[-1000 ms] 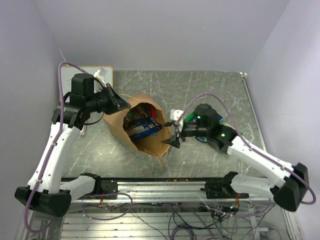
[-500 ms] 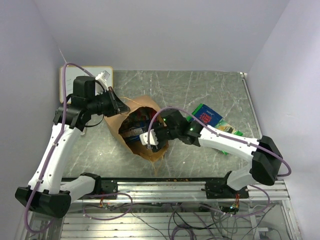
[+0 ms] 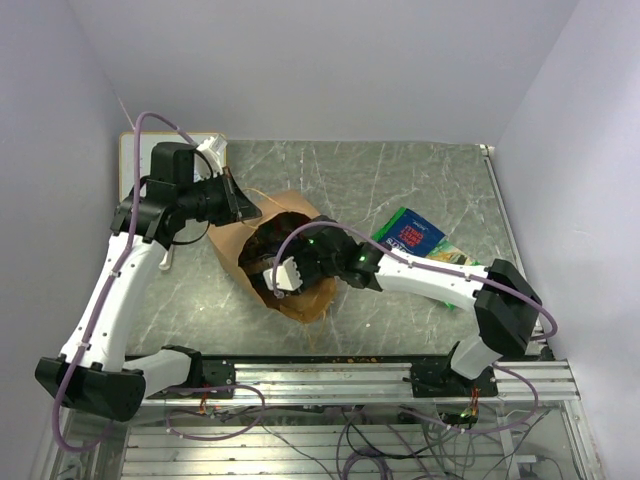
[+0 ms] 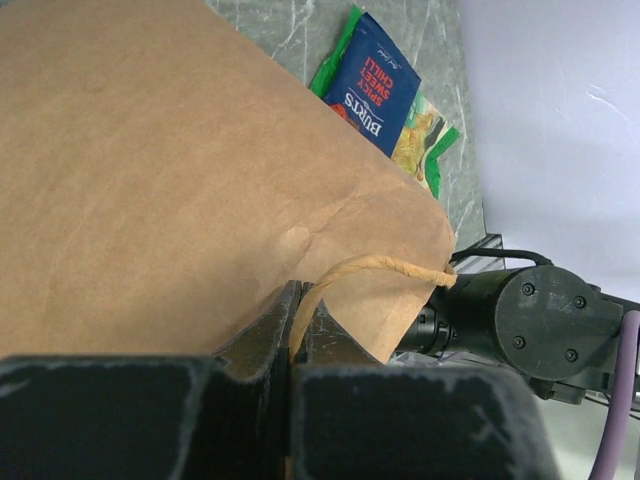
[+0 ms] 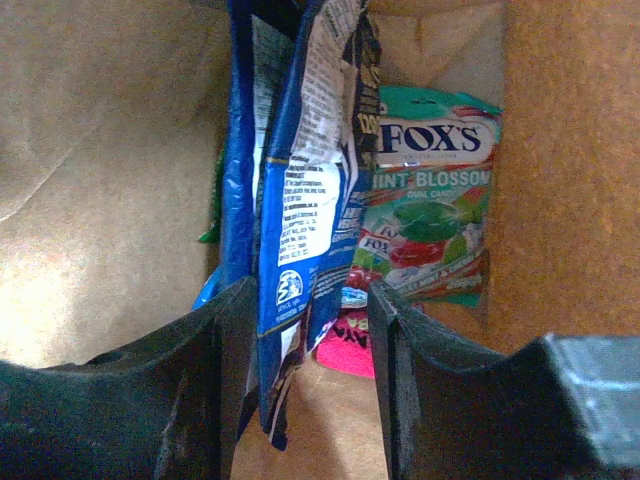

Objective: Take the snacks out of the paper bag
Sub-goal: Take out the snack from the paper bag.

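1. Handle-holding is the job of the left pincer [image 4: 298, 300]. It is clamped tight on the twisted paper handle [image 4: 372, 266] of the paper bag [image 3: 300, 300], probably to steady the bag and hold its mouth open for the other arm.
2. The bag sits on the worktop [image 3: 400, 170] between the arms, mouth gaping upward, with several snacks inside.
3. The right pincer [image 5: 305, 325] is deep in the bag. Its fingers are spread moderately and straddle an upright blue packet [image 5: 300, 190], not yet pinching it. A teal Fox's packet [image 5: 430, 190] stands behind, against the bag wall.
4. Further right, a blue Burts packet [image 3: 410, 232] and a green-yellow packet [image 3: 455, 262] lie overlapping on the worktop, outside the bag.
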